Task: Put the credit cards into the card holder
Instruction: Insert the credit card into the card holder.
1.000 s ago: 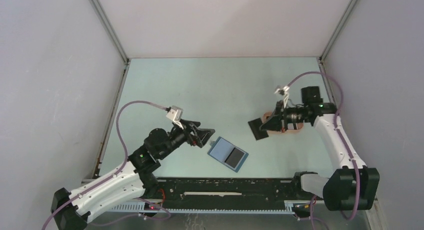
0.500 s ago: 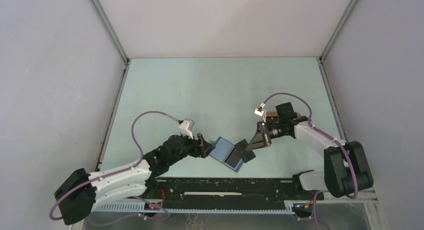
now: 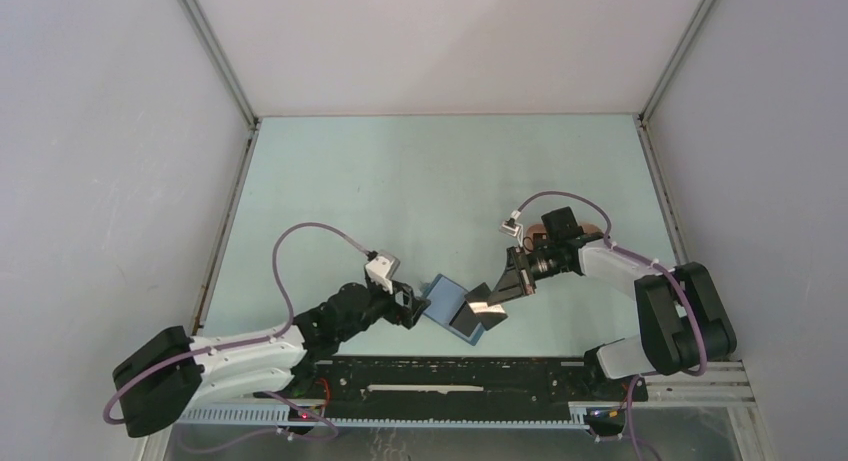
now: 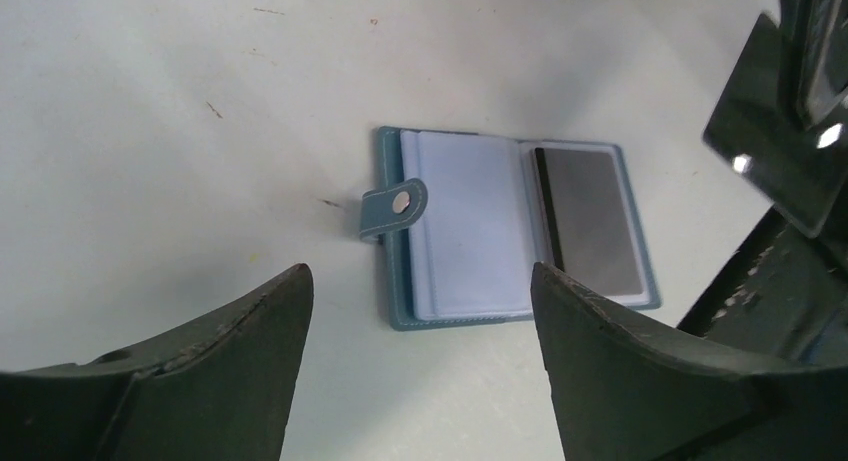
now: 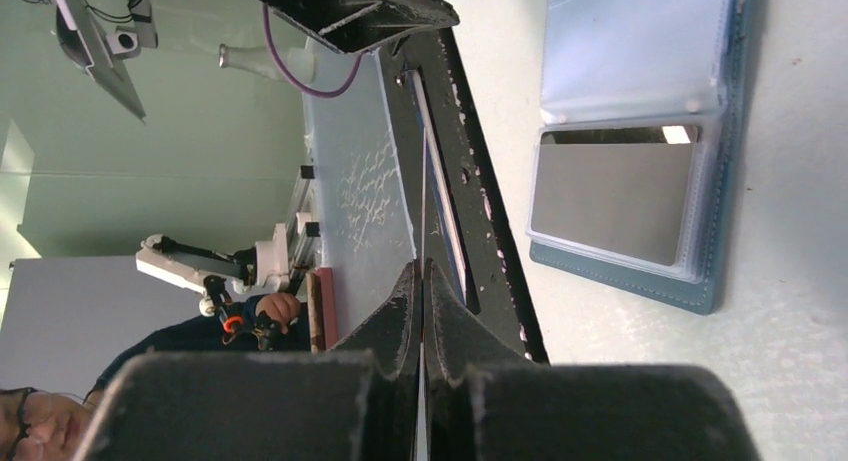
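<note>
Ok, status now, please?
Left gripper open by card holder. Right gripper shut on dark card, close by. Holder open, one card inside. Nothing blocking.

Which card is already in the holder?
The grey card with the dark stripe, sleeved in the open card holder's half away from the snap strap. The other dark card is midair, clamped in the right gripper.

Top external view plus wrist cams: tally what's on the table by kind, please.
Credit cards: 2, the sleeved card and the held card in the right gripper
card holder: 1, lying open
peach tray: 1, mostly hidden
Total: 4
</note>
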Robot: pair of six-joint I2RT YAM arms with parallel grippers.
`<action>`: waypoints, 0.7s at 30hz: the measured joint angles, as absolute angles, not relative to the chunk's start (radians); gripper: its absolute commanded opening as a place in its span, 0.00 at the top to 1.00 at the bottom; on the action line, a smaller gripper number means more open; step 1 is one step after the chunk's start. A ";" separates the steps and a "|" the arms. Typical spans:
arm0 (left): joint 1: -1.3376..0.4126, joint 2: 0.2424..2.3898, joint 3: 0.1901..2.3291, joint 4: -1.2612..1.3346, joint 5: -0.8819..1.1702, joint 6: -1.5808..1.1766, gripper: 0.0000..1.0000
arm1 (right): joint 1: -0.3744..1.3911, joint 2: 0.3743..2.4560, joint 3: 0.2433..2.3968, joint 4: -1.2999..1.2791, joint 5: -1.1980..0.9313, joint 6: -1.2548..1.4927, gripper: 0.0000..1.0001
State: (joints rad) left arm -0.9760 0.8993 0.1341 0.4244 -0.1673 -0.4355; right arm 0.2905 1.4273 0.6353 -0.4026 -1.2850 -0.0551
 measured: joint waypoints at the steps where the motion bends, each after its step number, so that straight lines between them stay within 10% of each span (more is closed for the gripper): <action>1: -0.979 0.908 0.123 0.447 -0.170 -0.406 0.14 | 0.290 1.428 0.635 -0.398 -1.278 -0.048 1.00; 21: -0.986 1.365 0.209 0.690 -0.190 -0.184 0.48 | 0.296 1.493 0.635 -0.347 -1.219 0.041 1.00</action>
State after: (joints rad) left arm -0.9863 1.3647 0.2089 0.6899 -0.1902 -0.1837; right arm 0.2962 1.4933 0.6346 -0.3470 -1.2194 0.0406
